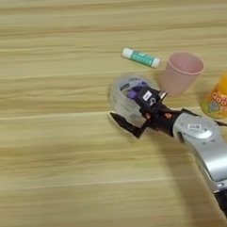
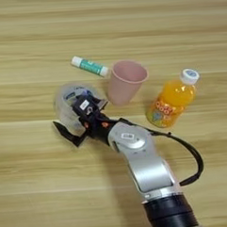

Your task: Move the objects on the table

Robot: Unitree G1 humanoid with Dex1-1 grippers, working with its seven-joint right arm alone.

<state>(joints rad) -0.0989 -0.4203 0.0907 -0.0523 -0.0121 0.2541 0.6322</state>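
Wood-grain table (image 2: 39, 185) under everything, long plank lines running sideways. Clear round tub (image 2: 72, 101) sits left of centre, purple stick inside. My pincer (image 2: 80, 122) open at tub, one black finger (image 2: 64, 133) outside near wall, other over rim. Silver forearm (image 2: 141, 163) comes up from bottom right. Pink cup (image 2: 124, 82) upright just right of tub, apart from it. Green-and-white tube (image 2: 89, 66) lying behind tub. Orange juice bottle (image 2: 173, 100), white cap, stands further right, well apart from tub.
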